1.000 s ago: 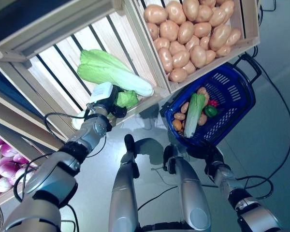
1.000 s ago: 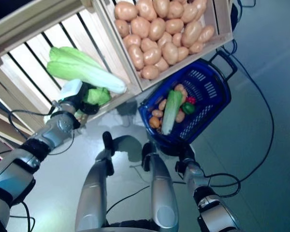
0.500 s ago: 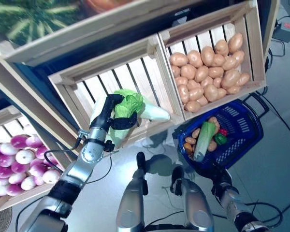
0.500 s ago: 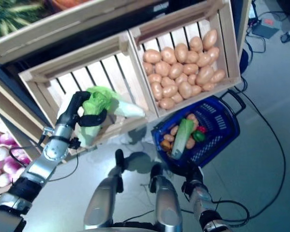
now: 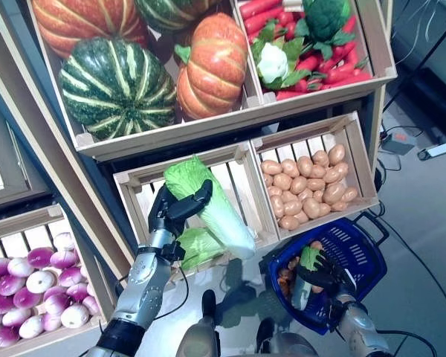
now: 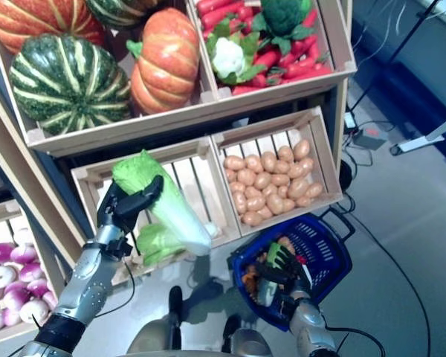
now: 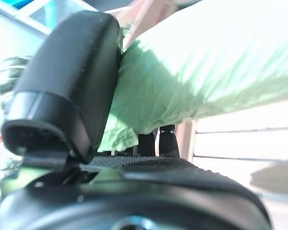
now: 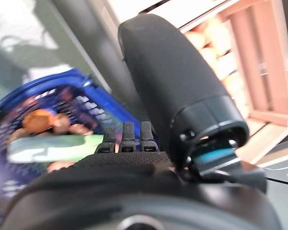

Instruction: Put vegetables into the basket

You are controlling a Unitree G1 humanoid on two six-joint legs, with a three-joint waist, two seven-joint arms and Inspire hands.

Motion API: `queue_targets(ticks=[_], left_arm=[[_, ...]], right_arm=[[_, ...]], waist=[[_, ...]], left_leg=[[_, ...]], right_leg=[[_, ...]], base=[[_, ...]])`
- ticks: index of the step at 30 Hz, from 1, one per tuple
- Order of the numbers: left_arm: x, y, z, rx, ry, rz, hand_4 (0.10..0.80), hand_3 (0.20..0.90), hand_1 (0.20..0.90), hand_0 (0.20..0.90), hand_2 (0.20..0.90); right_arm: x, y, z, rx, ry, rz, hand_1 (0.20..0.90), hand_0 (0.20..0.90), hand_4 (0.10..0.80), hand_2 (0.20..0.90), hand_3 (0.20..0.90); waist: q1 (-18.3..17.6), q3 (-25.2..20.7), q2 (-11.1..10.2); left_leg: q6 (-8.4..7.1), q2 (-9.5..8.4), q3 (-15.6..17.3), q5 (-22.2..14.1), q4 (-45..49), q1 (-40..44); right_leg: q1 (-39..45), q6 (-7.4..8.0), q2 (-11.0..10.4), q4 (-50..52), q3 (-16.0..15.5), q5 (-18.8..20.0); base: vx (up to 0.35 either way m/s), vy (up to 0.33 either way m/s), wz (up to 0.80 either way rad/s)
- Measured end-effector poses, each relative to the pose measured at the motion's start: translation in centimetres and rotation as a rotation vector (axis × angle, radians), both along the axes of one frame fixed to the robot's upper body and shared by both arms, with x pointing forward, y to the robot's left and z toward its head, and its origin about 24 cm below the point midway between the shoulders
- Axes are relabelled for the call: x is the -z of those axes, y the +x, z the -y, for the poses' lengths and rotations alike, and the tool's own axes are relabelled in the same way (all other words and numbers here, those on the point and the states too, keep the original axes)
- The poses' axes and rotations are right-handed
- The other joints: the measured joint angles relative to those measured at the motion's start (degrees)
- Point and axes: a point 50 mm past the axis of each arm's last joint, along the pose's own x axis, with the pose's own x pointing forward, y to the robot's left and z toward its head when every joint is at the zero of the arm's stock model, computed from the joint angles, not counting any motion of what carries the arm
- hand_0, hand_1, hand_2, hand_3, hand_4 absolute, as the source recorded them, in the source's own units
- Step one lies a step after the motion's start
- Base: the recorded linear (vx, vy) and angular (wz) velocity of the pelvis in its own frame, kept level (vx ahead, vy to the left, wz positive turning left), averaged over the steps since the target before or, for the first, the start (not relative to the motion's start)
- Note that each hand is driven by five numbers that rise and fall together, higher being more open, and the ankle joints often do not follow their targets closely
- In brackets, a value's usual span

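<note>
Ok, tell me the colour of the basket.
Blue basket, below the right hand; clearest in the left eye view.

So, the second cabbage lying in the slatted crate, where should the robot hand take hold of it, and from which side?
Judging by its pose, grip the second cabbage around its leafy middle, coming from the crate's open front. It lies low behind the front rail, partly hidden by the cabbage the left robot hand already holds, so that hand must first free itself.

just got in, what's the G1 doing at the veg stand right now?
The left robot hand is curled round a napa cabbage, holding it raised in front of the slatted crate, where another cabbage lies. The right robot hand is over the near rim of the blue basket, which already holds a cabbage and some potatoes. The held cabbage isn't in yet.
</note>
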Motion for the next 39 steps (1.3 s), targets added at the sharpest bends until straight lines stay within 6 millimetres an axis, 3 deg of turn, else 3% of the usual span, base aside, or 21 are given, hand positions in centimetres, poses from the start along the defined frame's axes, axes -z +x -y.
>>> queue_targets(ticks=[5, 10, 16, 22, 27, 39], left_arm=[[0.8, -0.6, 0.0, -0.012, -0.129, -0.053, 0.400, 0.300, 0.300, 0.300, 0.300], [1.4, -1.0, -0.1, -0.002, -0.129, -0.102, 0.400, 0.300, 0.300, 0.300, 0.300], [1.5, -1.1, -0.2, 0.015, -0.111, -0.131, 0.400, 0.300, 0.300, 0.300, 0.300], [1.4, -1.1, -0.5, 0.020, -0.060, -0.140, 0.400, 0.300, 0.300, 0.300, 0.300], [1.2, -1.1, -0.9, 0.022, -0.006, -0.133, 0.400, 0.300, 0.300, 0.300, 0.300], [0.8, -1.2, 0.1, 0.062, -0.012, -0.117, 0.400, 0.300, 0.300, 0.300, 0.300]], right_arm=[[-1.4, 0.1, -0.6, -0.057, -0.015, 0.070, 0.900, 0.900, 0.800, 0.900, 0.900], [-3.9, 1.1, -0.5, -0.211, -0.004, 0.190, 0.900, 0.900, 0.800, 0.900, 0.900], [-8.9, 2.2, 0.2, -0.516, -0.011, 0.331, 0.900, 0.900, 0.800, 0.900, 0.900], [-12.3, 3.5, -0.1, -0.721, -0.013, 0.384, 0.900, 0.900, 0.800, 0.900, 0.900], [-13.6, 3.8, -0.8, -0.790, 0.048, 0.395, 0.900, 0.900, 0.800, 0.900, 0.900], [-13.2, 3.9, -4.2, -1.042, 0.129, 0.267, 0.900, 0.900, 0.800, 0.900, 0.900]], waist=[[-1.1, -1.5, -0.4], [-1.8, -2.1, -0.7], [-1.8, -2.6, -1.3], [-1.9, -3.8, -3.0], [-1.9, -4.3, -2.9], [-1.3, -5.2, -1.3]], left_leg=[[0.22, -0.25, 0.7, -0.2, -0.4, 1.2], [0.47, -0.30, 1.4, -0.4, -0.4, 2.0], [0.60, -0.33, 1.8, -0.4, -0.4, 2.2], [0.77, -0.40, 2.6, -0.6, -0.5, 2.4], [1.02, -0.74, 2.7, -0.8, -0.5, 2.7], [1.37, -1.50, 2.6, -1.0, -0.5, 2.7]], right_leg=[[1.5, 0.26, -0.1, -1.6, 0.3, 0.8], [2.6, 0.48, -0.1, -3.2, 0.8, 1.9], [3.0, 0.64, -0.1, -4.3, 1.6, 2.8], [3.6, 0.76, -0.1, -5.7, 2.0, 3.6], [4.3, 1.01, -0.4, -6.6, 2.0, 3.9], [5.0, 1.52, -0.9, -7.7, 2.0, 4.4]], base=[[0.008, 0.002, -0.05], [0.000, -0.011, -0.09], [-0.012, -0.020, -0.05], [-0.006, 0.005, -0.04], [-0.006, 0.022, 0.01], [0.006, 0.006, 0.01]])
